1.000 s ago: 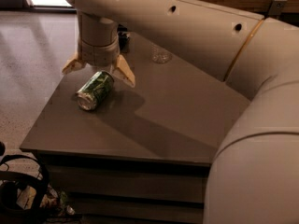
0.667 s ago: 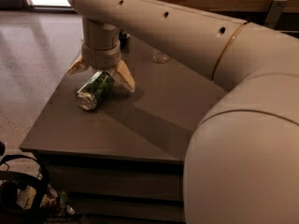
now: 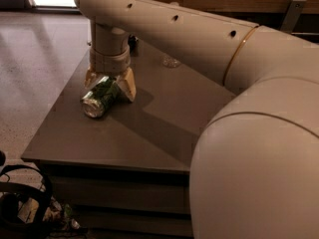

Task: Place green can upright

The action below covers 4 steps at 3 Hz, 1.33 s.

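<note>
The green can (image 3: 100, 98) lies on its side on the grey table (image 3: 149, 133), near the left edge, with its silver end facing me. My gripper (image 3: 108, 85) comes straight down over it. Its two tan fingers (image 3: 127, 84) stand on either side of the can's far half and are closing towards its sides. The can still rests on the table top. The arm's large cream links fill the right and top of the view and hide much of the table's right side.
The base of a clear plastic bottle (image 3: 171, 61) shows on the table behind the arm. A small dark object (image 3: 132, 41) sits at the table's far edge. A black bag with straps (image 3: 22, 210) lies on the floor at the lower left. A wooden wall runs behind the table.
The gripper's fingers have drawn in from a wide spread towards the can's sides. The arm has shifted slightly lower over the can. The can has not moved.
</note>
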Available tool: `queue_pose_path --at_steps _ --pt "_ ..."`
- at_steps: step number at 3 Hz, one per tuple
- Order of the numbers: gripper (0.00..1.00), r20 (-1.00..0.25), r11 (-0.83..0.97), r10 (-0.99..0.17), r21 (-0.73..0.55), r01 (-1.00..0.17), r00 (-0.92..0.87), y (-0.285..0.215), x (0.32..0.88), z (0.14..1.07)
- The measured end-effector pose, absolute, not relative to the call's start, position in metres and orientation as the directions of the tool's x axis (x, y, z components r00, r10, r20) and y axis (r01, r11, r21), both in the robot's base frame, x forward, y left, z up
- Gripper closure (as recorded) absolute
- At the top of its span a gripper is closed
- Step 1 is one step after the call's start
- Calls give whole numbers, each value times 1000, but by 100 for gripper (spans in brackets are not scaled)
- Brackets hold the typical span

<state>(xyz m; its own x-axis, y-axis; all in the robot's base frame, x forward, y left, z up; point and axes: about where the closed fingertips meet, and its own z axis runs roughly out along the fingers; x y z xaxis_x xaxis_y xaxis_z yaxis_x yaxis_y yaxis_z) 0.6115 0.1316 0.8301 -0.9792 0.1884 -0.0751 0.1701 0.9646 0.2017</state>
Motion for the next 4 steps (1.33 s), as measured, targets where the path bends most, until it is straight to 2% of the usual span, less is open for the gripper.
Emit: queue_pose_path --at_steps 1,3,4 --pt "57 -75 966 180 200 162 -981 132 611 828" --pt "100 -75 969 168 197 151 -983 133 611 825" --pt "100 -145 967 119 241 82 -982 132 616 837"
